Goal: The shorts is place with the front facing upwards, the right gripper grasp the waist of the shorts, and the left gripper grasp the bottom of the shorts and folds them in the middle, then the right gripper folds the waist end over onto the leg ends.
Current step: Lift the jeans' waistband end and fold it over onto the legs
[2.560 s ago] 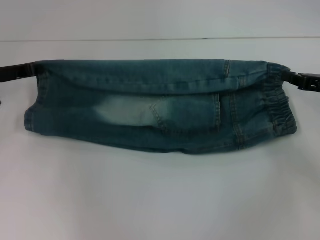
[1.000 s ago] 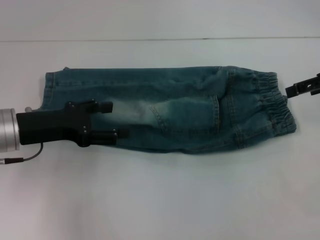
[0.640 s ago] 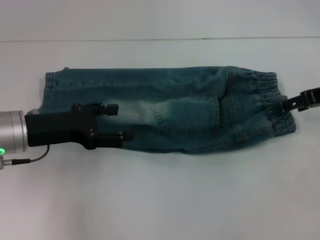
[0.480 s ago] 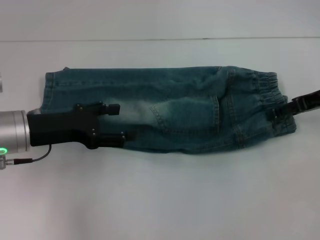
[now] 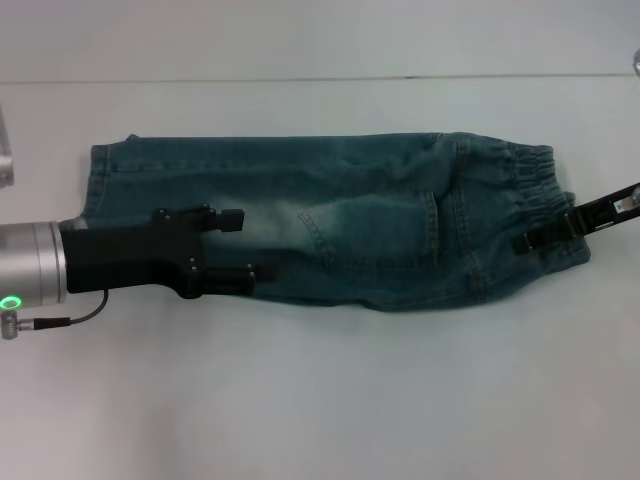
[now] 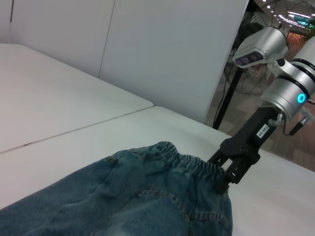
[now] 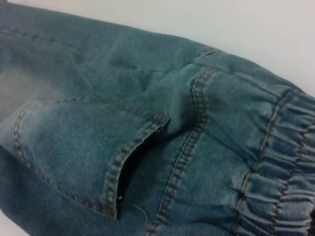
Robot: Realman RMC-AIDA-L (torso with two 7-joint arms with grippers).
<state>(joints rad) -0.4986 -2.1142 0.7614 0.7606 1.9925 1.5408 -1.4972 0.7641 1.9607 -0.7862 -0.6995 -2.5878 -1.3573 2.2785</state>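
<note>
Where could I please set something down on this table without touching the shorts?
The table is bare along the whole near edge, in front of the shorts, and in a narrower strip behind them. The middle is crowded: left gripper over the legs, right gripper at the waistband.
</note>
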